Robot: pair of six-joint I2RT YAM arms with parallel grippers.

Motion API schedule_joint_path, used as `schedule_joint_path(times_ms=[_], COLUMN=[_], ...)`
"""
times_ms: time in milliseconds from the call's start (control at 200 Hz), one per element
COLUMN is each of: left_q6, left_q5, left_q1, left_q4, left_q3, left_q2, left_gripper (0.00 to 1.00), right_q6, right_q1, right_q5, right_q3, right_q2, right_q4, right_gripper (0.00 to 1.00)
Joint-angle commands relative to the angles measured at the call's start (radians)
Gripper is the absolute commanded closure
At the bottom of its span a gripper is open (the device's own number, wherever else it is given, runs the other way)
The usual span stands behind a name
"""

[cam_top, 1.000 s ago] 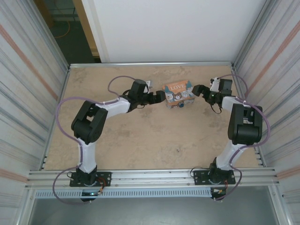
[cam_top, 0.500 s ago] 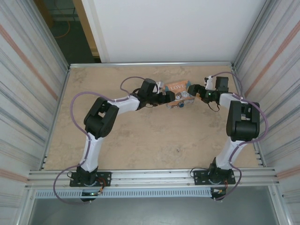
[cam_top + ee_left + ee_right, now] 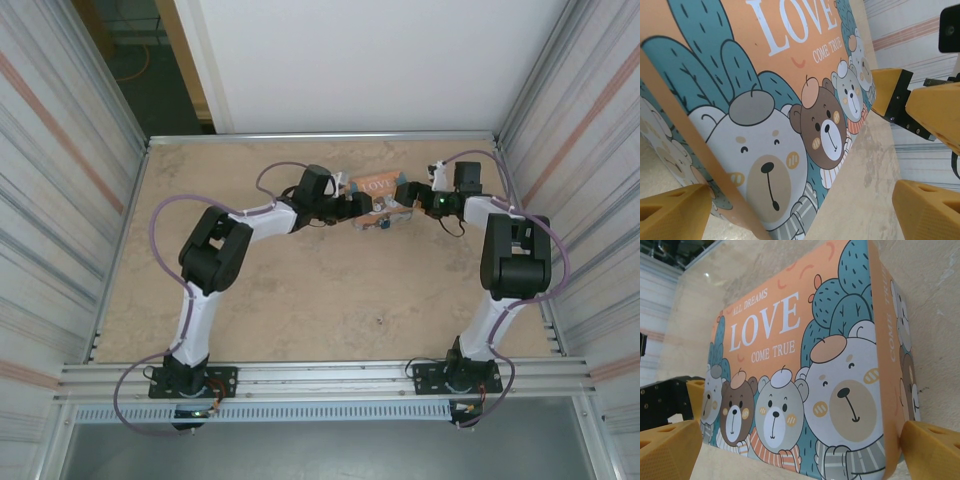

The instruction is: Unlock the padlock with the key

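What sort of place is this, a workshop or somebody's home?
Probably a robot test booth: a left arm and a right arm bolted to a metal rail, a table walled by striped fabric curtains, and a tin box between them.

Soft, even light from overhead fills the top view: the pale surface (image 3: 300,300) is bright, and the arms (image 3: 215,255) cast only faint, blurred shadows on it. In the wrist views the tin (image 3: 765,100) is well lit and its print sharp. The yellow fingers (image 3: 925,210) nearest the lens are soft and out of focus, and the wide lens stretches the tin's edges.
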Motion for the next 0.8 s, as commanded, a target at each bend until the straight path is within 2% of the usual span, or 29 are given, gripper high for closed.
schedule_joint_path(times_ms=[0,797], left_q6=[0.002,0.067], left_q5=[0.031,-0.025], left_q1=[0.007,0.162], left_q4=[0.047,0.036], left_q3=[-0.028,-0.335], left_q2=[-0.056,-0.308], left_gripper=[0.06,0.09], right_q6=[-0.018,0.107], right_q1=[0.063,0.395], right_q5=[-0.069,0.001], right_q3=[-0.011,-0.115], right_q2=[-0.044,-0.137], right_q4=[-0.06,-0.051], right_gripper=[0.0,0.0])
